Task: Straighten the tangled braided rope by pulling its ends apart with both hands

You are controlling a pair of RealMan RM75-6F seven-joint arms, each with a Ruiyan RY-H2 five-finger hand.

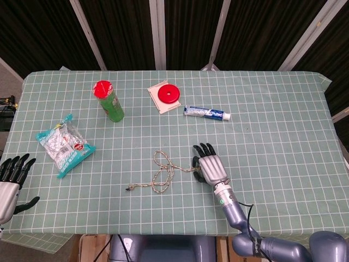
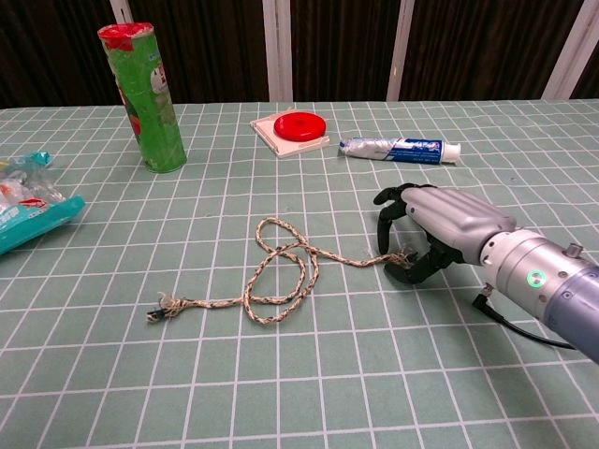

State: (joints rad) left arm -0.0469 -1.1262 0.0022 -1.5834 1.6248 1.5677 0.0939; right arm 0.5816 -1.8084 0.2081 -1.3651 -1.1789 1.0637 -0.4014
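Observation:
The braided rope lies in a loose loop at the table's middle front. Its frayed left end points left and its right end reaches my right hand. My right hand hovers palm down over that right end. In the chest view the right hand has its fingers curled down on one side of the end and the thumb on the other, with a small gap still showing. My left hand is over the table's front left corner, fingers spread, holding nothing.
A green can with a red lid stands at the back left. A red disc on a white square and a toothpaste tube lie at the back middle. A snack bag lies at the left.

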